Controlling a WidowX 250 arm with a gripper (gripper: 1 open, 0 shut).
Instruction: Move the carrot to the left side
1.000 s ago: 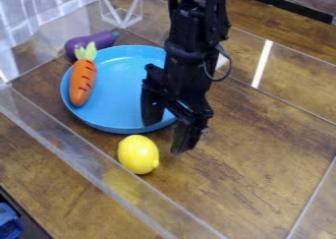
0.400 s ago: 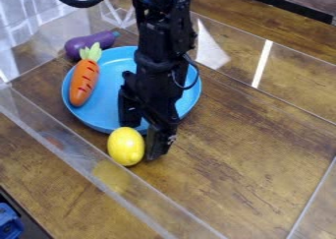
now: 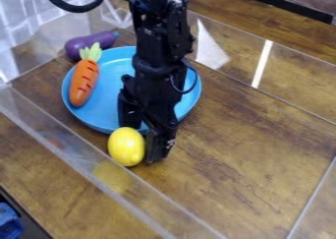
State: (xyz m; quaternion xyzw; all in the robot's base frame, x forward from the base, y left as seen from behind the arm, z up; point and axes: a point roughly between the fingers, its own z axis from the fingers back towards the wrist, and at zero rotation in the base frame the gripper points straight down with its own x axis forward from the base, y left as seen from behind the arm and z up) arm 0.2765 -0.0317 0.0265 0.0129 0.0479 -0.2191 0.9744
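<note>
The carrot [image 3: 84,83] lay on the left side of the view, up and to the left of the black gripper [image 3: 148,147], on the left part of the blue plate [image 3: 116,63] near its rim. Its long axis ran nearly up and down the view, leaning slightly right at the top, with the green stem [image 3: 90,53] at the far end and the orange tip toward the near side. The gripper's jaws stood spread, released, low over the near edge of the plate, and the yellow lemon [image 3: 126,147] sat right at them, apparently in contact or nearly so, though it was not gripped. The single arm therefore had the wrong thing close by. To reach the carrot, the tool would likely need to lift clear of the lemon, travel left and away from the near edge, and turn so that its jaws closed across the carrot's narrow width rather than along its length. A low sweep risked rolling the lemon or nudging the plate.
</note>
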